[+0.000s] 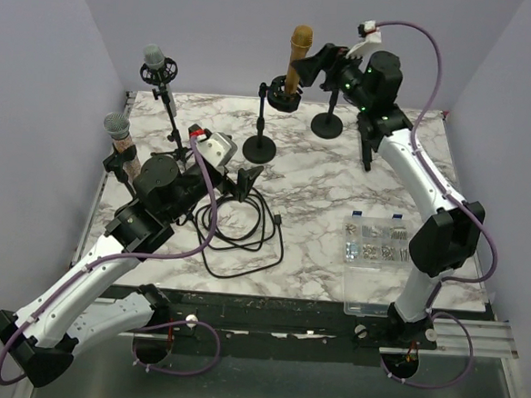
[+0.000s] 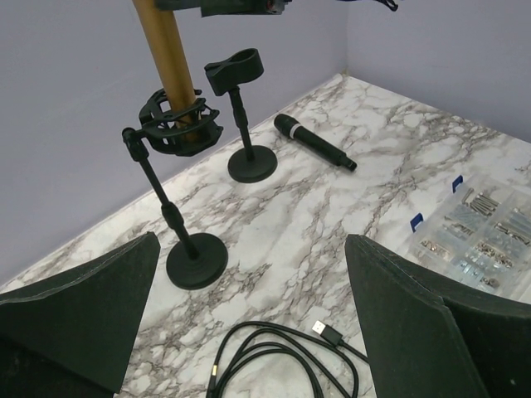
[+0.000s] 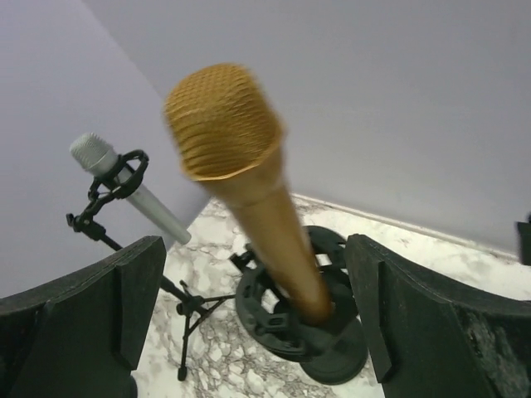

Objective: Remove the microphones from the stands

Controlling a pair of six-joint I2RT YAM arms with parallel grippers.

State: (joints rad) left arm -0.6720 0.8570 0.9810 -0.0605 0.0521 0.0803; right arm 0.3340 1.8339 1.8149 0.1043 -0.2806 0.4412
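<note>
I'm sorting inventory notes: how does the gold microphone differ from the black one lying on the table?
The gold microphone stands nearly upright in a shock mount; the black microphone lies flat on the table. The gold one sits just ahead of the fingers of the open right gripper; the black one is untouched. Both are slim handheld microphones.

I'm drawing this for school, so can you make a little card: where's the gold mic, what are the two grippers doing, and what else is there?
Gold mic: standing in its stand, not yet out
Right gripper: open, moving in on the mic, not touching
Left gripper: open, above the cable
Also there: black mic lying flat, parts box
</note>
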